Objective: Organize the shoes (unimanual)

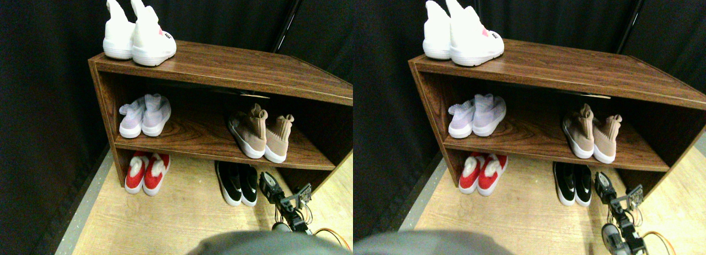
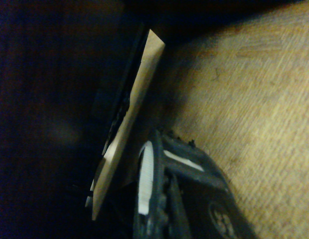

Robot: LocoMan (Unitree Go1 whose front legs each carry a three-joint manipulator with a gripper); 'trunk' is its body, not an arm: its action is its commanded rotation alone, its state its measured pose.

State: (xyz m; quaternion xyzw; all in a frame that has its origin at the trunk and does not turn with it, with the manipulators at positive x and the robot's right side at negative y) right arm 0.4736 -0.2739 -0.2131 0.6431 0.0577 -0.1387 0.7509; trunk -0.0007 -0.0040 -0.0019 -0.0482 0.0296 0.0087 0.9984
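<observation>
Gripper (image 1: 269, 184): lower right, just beside black shoes (image 1: 236, 182) under shelf (image 1: 220, 144); finger state cannot be told.

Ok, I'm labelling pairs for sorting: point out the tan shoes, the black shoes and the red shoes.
tan shoes (image 1: 259, 134): stereo pair view, side of the left shoe, middle shelf.
black shoes (image 1: 236, 183): stereo pair view, where the two uppers meet, on the floor.
red shoes (image 1: 146, 173): stereo pair view, where the two uppers meet, on the floor.

A dark brown wooden rack (image 1: 231, 67) with a top board and one shelf is seen across the middle of the frame. Light wood-grain flooring (image 1: 182, 222) fills the lower part. Black curtains (image 1: 44, 100) are hung behind and at left.
</observation>
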